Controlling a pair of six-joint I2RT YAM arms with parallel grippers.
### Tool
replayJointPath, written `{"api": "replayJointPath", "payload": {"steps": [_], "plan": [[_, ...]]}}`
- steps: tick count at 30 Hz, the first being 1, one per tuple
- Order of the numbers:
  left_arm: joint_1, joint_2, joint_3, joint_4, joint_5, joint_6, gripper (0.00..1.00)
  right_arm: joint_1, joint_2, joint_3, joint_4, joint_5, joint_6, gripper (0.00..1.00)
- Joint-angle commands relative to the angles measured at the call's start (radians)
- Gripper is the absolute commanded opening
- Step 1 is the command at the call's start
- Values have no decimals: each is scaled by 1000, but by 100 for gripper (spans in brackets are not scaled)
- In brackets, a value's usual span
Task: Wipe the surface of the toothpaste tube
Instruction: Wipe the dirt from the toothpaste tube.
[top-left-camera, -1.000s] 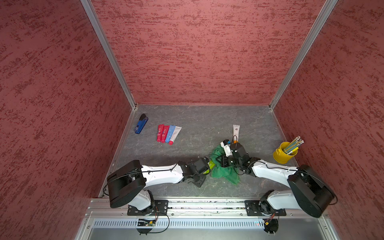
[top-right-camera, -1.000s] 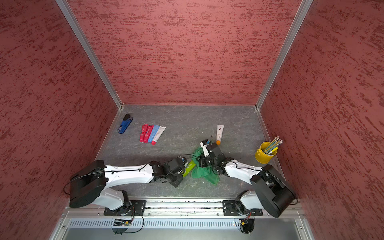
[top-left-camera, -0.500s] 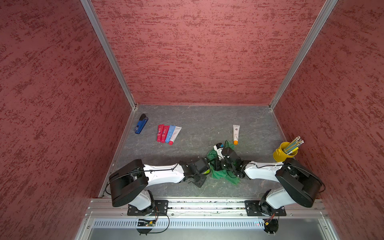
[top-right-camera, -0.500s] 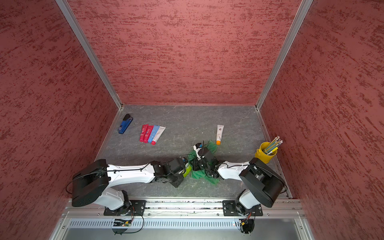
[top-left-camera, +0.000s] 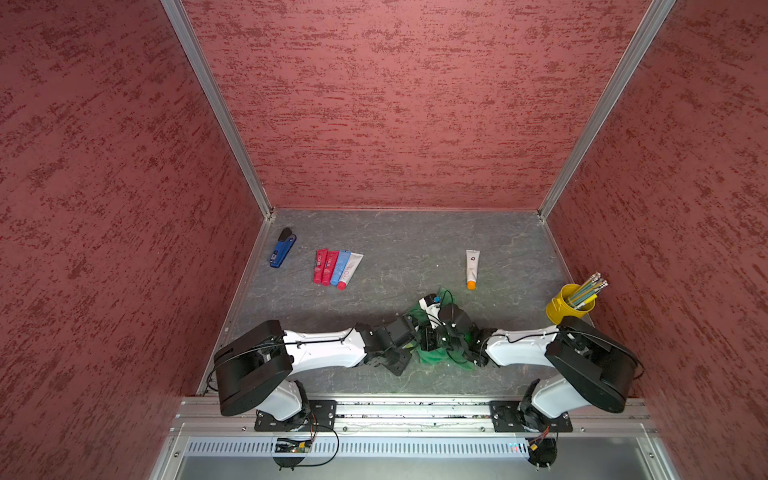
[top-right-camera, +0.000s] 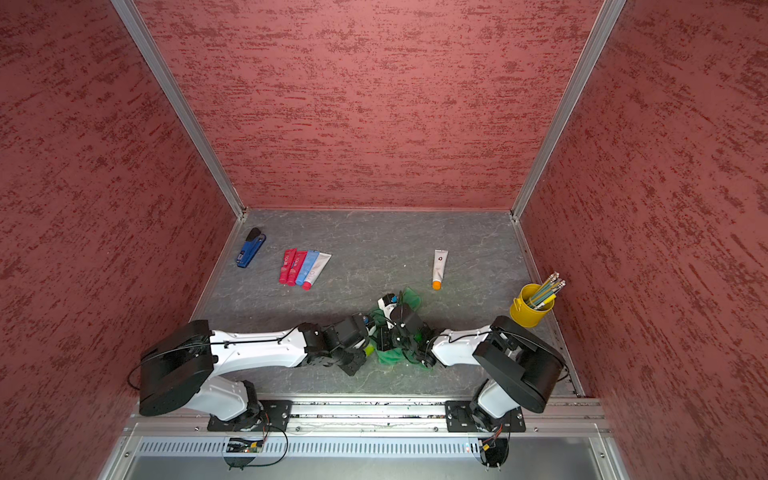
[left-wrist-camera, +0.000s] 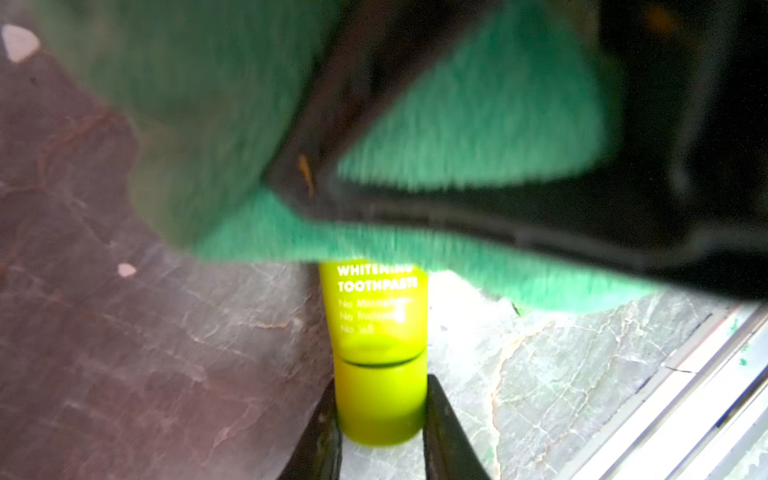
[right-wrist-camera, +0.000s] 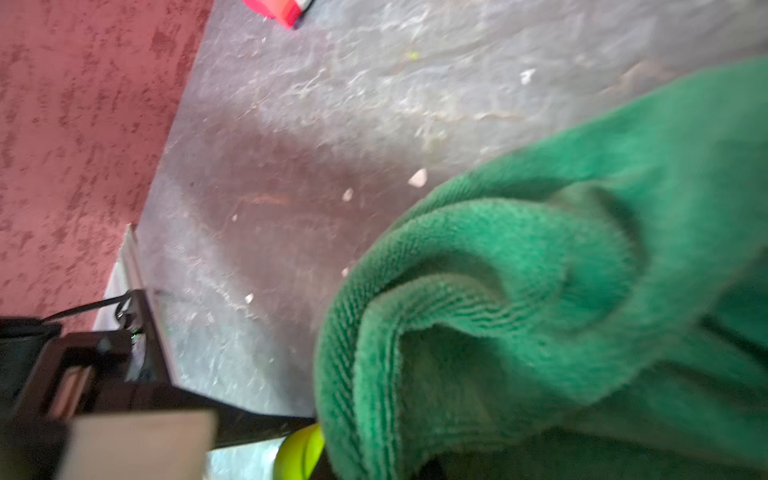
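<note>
1. The toothpaste tube (left-wrist-camera: 376, 307) is a glossy lime-yellow. It carries white print reading "WHITENING TOOTHPASTE", and the smaller lines beneath are too blurred for us to read.
2. Its round cap (left-wrist-camera: 380, 399) is the same lime-yellow, set off from the body by a thin dark seam.
3. We find the tube at about 6 o'clock from the middle of the grey table (top-left-camera: 374, 232), near the front rail and between the two arms. We cannot tell whether it rests on the table or hangs just above it.
4. The left fingers (left-wrist-camera: 446, 436) pinch the cap, one on each side.
5. A green cloth (left-wrist-camera: 478, 116) of looped terry lies over the tube's body from the print upward, so the far end of the tube is hidden.
6. The right fingers (left-wrist-camera: 457, 216) are pressed together on the cloth, whose folds bunch thickly around them in the right wrist view.
7. A row of four tubes (top-left-camera: 337, 268), red, red, blue and white, lies at 10 o'clock, well apart from the arms.
8. An orange-capped white tube (top-left-camera: 472, 266) lies at 2 o'clock.
9. A yellow cup (top-left-camera: 563, 309) of pencils stands at 3 o'clock.
10. A blue stapler (top-left-camera: 282, 251) lies farther out at 10 o'clock, near the wall.
</note>
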Motion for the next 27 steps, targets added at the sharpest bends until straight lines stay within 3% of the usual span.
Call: {"api": "replayJointPath", "payload": {"steps": [1,6,10,20,27], "plan": [[3,-39,-15,46,12,13,2,-82,37,21,-191,128,-74,0],[3,-44,-20,48,7,11,1,-144,11,34,-233,199,-97,0],[3,-40,-20,50,10,12,0,-145,-4,4,-197,122,-92,0],[3,1,5,42,13,16,0,51,-94,-142,-27,-65,67,0],[3,25,18,34,16,18,0,119,-84,-170,42,-91,124,0]]}}
